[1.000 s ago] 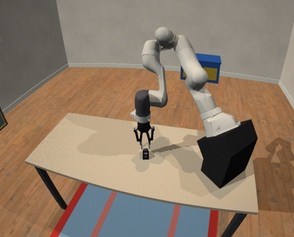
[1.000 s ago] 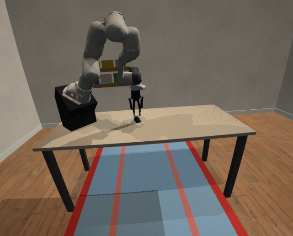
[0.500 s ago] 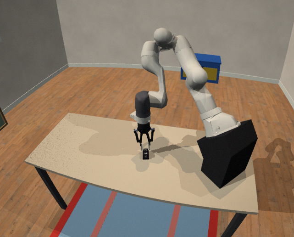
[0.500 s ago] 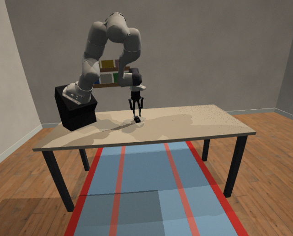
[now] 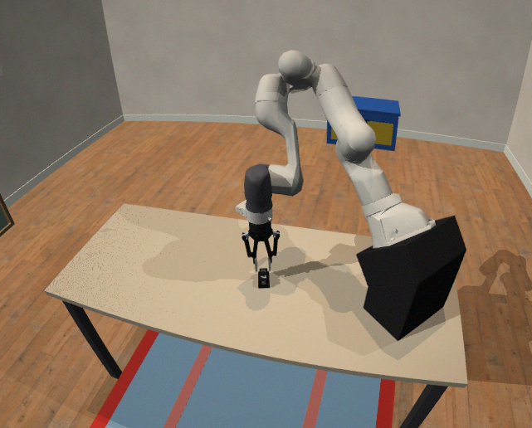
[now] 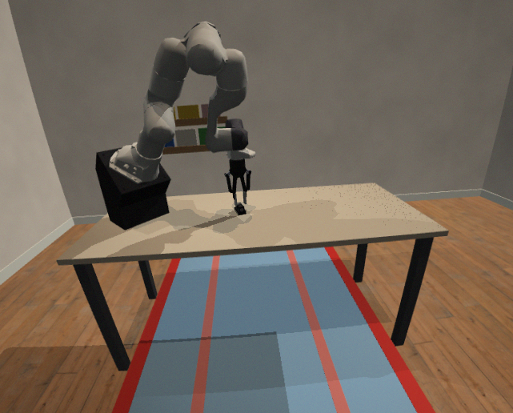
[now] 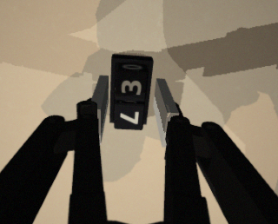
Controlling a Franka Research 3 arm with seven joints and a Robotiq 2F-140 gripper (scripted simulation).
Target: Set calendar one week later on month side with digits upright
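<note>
The calendar (image 5: 263, 285) is a small black tray with two black cubes, standing on the table near its middle. It also shows in the exterior view (image 6: 239, 209). In the wrist view the far cube (image 7: 131, 87) shows a white 3 on top and the near cube (image 7: 129, 115) shows a 7 on top, seen turned round. My gripper (image 7: 131, 91) (image 5: 262, 263) hangs straight down just above the calendar. Its fingers are partly open and stand one on each side of the cubes, with a gap on both sides. The side with the month's name is not readable.
The arm's black base block (image 5: 411, 274) stands on the table's right part. The table's front edge (image 5: 256, 350) runs below the calendar. A blue and yellow cabinet (image 5: 376, 122) stands by the far wall.
</note>
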